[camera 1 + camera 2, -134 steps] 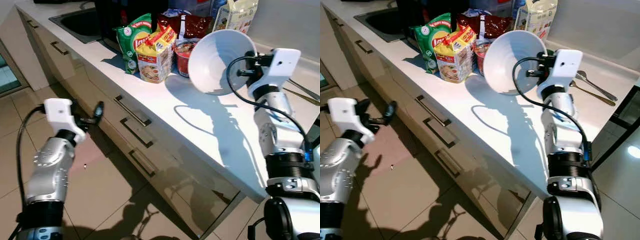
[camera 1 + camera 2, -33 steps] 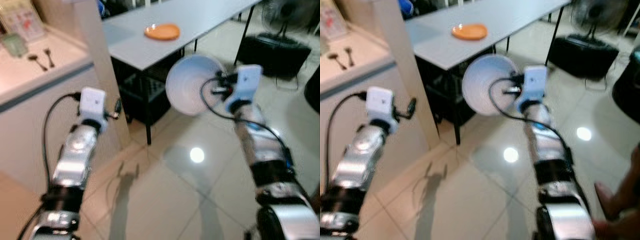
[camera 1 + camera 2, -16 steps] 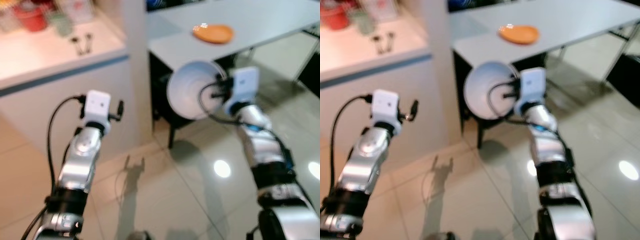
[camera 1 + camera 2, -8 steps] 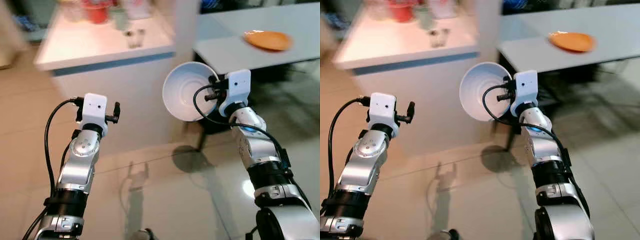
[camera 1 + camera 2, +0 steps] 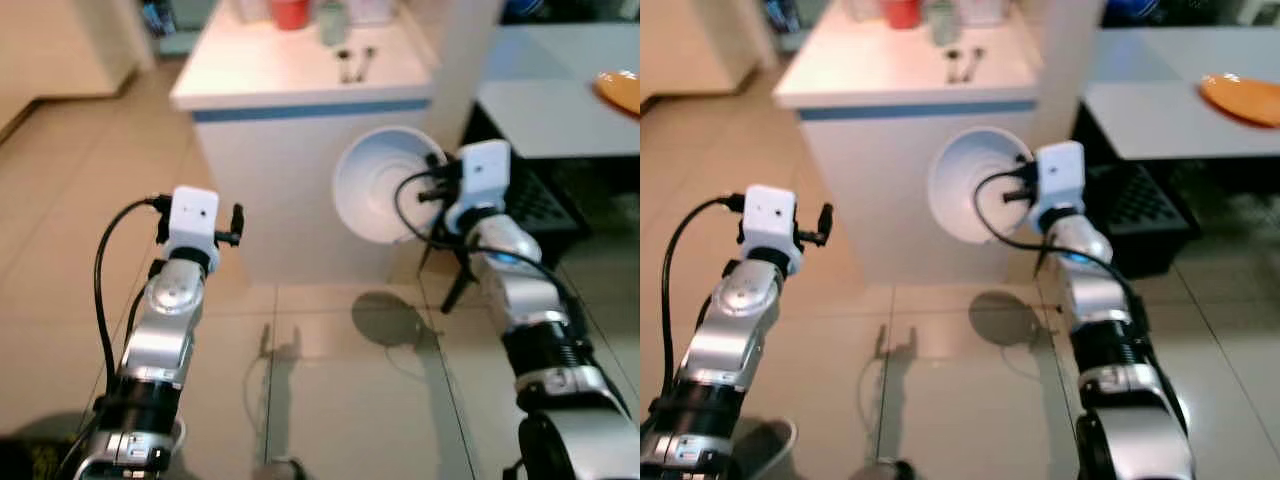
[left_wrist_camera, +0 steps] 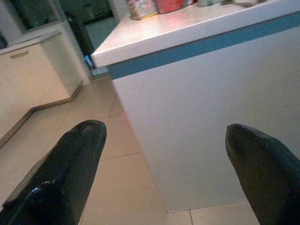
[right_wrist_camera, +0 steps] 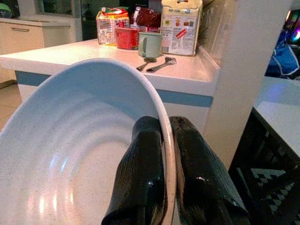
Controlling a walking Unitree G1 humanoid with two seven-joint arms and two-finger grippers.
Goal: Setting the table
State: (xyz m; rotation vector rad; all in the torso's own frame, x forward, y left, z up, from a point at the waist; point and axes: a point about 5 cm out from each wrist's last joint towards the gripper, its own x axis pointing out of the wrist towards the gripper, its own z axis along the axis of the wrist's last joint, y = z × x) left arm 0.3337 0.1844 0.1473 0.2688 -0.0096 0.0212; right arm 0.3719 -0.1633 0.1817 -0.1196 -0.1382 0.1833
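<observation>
1 white bowl [image 7: 70,154], 1 orange plate [image 5: 1243,98], 1 green mug [image 7: 150,44], 1 red cup [image 7: 125,38], 1 spoon [image 7: 146,62], 1 fork [image 7: 161,64], 3 food packs.

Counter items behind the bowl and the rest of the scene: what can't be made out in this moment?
- Packages and cup at the counter's far edge: cut off by the top edge of the eye views; in the right wrist view their print is too small to read.
- Orange plate on the grey table: partly cut by the frame edge.
- Right gripper: the white bowl's rim hides the pad contact.
- Left gripper: open, holding nothing.
</observation>
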